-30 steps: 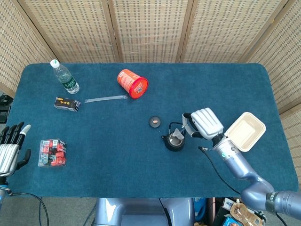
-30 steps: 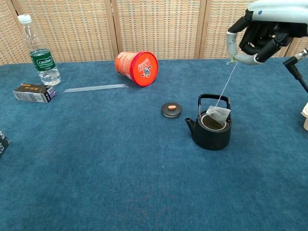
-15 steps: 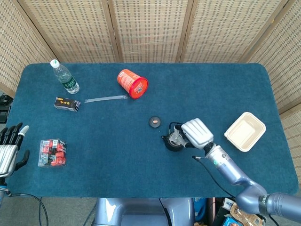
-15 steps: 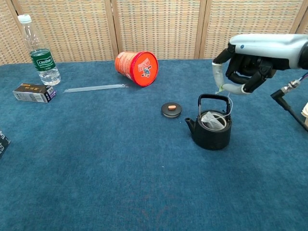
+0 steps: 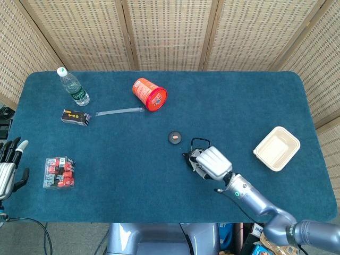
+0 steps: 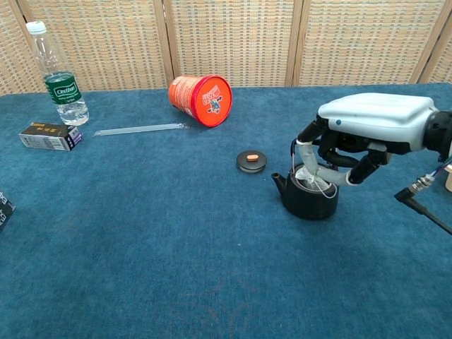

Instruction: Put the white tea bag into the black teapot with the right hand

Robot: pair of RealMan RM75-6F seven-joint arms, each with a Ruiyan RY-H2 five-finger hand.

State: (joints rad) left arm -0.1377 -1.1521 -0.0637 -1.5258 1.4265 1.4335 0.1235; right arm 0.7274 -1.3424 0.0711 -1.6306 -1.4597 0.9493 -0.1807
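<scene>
Right hand (image 6: 349,145) sits low over the black teapot (image 6: 306,195), fingers (image 6: 308,161) curled down at its mouth. White tea bag (image 6: 311,179) lies in the opening (string barely visible). Small lid (image 6: 251,160) left of hand; orange canister (image 6: 200,99) farther left, beyond.

Right hand (image 6: 353,138) is hovering palm-down, fingers curled and pinching something thin; left hand (image 5: 6,170) is idling, fingers apart.

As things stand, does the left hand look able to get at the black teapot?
Probably not: the left hand sits at the table's far left edge, while the black teapot stands well across, under the right hand.
</scene>
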